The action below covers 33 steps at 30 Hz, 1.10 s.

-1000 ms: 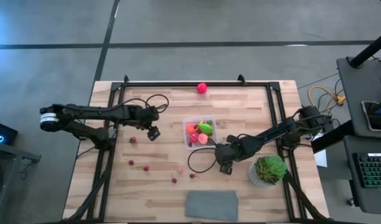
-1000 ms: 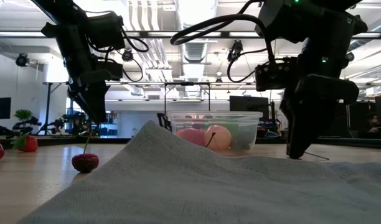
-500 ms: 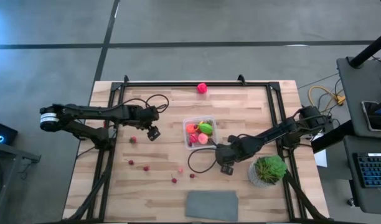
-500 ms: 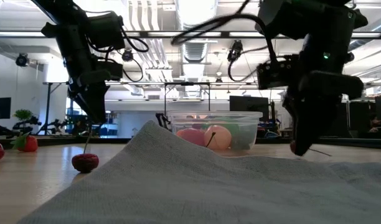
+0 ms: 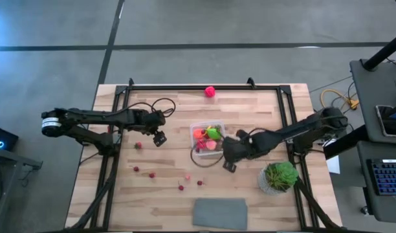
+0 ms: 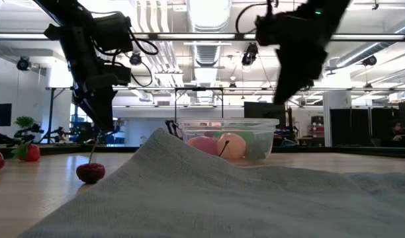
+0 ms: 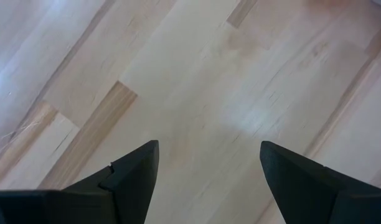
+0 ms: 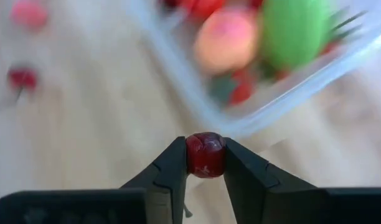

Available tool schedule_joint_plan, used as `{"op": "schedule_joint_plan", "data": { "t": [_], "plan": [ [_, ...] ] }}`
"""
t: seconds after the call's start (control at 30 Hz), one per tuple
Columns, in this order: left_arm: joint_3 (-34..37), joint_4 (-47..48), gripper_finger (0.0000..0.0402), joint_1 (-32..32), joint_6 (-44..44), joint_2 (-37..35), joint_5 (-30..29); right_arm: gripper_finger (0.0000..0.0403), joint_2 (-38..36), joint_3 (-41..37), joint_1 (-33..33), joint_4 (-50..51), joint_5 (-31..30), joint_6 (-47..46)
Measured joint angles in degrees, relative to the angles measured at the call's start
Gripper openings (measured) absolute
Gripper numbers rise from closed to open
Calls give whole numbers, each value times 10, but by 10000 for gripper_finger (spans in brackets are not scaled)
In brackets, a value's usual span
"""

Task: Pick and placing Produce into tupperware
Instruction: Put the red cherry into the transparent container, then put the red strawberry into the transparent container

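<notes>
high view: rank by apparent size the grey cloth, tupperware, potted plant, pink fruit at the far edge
1. grey cloth
2-3. tupperware and potted plant look about alike; the right arm covers part of the tub, so no ranking.
4. pink fruit

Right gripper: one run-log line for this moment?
right gripper: shut on cherry | beside tupperware, lifted | left gripper: open, empty, above bare table

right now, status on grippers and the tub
Right gripper shut on a dark red berry, beside the tupperware. Left gripper open, empty. Nothing blocking.

No legible text or labels.
</notes>
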<state>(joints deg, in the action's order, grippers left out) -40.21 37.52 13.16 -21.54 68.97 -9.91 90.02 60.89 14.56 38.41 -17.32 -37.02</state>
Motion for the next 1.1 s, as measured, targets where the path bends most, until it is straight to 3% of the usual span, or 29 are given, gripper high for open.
{"op": "schedule_joint_plan", "data": {
  "t": [0.2,0.37,0.47,0.63,0.73,0.83,1.0,1.1],
  "plan": [
    [0,-6,265,0,28,0,1,93,1,34,-80,-12,6,30],
    [0,-9,265,0,45,0,0,108,39,65,-137,-62,87,45],
    [0,-10,265,0,46,0,-11,124,67,76,-147,-53,127,45],
    [2,-9,265,0,83,0,-28,169,95,82,-142,-37,134,3],
    [3,-9,265,0,114,0,-34,195,92,82,-142,-47,117,-27],
    [3,-12,265,0,119,2,-43,213,81,98,-142,-48,61,-40],
    [3,-24,265,0,117,11,-33,227,67,143,-148,-43,-34,-40],
    [3,-8,265,9,98,21,-13,229,64,173,-162,-40,-58,-40]
  ]
}}
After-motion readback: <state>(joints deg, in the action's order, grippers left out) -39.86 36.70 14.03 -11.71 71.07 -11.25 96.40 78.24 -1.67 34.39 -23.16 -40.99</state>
